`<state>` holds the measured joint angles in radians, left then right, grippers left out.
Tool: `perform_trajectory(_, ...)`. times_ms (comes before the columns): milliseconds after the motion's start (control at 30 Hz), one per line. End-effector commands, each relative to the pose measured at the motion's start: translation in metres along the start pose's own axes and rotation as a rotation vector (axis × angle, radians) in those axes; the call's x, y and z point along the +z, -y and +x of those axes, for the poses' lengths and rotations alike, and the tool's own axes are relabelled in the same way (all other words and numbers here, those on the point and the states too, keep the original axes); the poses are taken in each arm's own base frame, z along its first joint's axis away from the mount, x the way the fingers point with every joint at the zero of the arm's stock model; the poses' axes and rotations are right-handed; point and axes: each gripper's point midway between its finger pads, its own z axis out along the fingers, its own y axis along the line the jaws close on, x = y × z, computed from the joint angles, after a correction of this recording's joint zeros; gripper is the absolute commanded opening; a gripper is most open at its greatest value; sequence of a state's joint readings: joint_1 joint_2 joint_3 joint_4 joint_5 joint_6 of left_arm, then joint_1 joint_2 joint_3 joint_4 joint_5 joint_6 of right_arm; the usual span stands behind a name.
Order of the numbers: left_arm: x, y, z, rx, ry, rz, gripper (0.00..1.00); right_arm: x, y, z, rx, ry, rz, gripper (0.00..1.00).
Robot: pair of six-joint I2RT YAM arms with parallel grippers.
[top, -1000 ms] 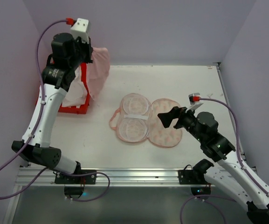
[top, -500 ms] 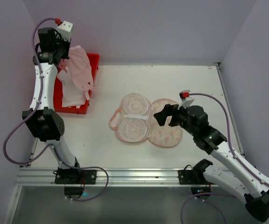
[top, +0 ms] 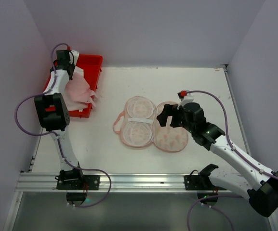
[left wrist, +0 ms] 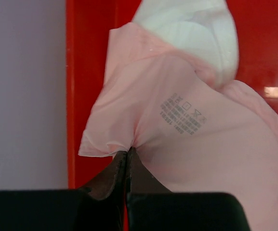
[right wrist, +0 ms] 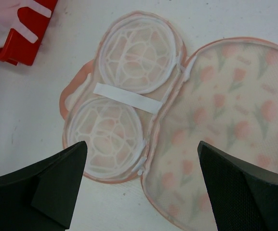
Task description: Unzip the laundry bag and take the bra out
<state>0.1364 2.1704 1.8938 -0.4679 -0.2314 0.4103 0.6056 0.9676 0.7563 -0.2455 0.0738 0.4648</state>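
Note:
The laundry bag (top: 151, 124) lies unzipped and spread flat mid-table. Its left half shows two white mesh domes (right wrist: 124, 96); its right half is a floral panel (right wrist: 225, 115). My right gripper (top: 165, 115) hovers over the seam between the halves, jaws wide open and empty (right wrist: 141, 144). The pale pink bra (top: 81, 89) lies draped in the red tray (top: 94, 61) at the far left. My left gripper (top: 66, 71) is shut, pinching a fold of the bra (left wrist: 187, 144) over the inside of the tray, tips together (left wrist: 127, 151).
A white garment (left wrist: 191, 24) lies under the bra in the tray. The tray sits against the left wall of the enclosure. A raised rail runs along the table's right edge (top: 235, 106).
My left arm has swung left and down, lowering the bra from above the tray into it. My right gripper has moved a little further over the bag.

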Motion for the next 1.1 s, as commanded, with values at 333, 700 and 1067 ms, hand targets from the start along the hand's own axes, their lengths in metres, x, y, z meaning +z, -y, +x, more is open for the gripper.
perform_trajectory(333,0.015,-0.072,-0.041,0.032,0.122,-0.369,0.01,0.003,0.016,-0.011,0.073,-0.023,0.119,0.99)
perform_trajectory(700,-0.007,-0.044,-0.056,0.015,0.187,-0.317,0.76,0.013,0.081,0.015,0.282,-0.139,0.383,0.99)
perform_trajectory(1067,-0.142,-0.007,-0.077,-0.364,0.298,-0.045,1.00,0.029,0.139,0.052,0.559,-0.258,0.594,0.99)
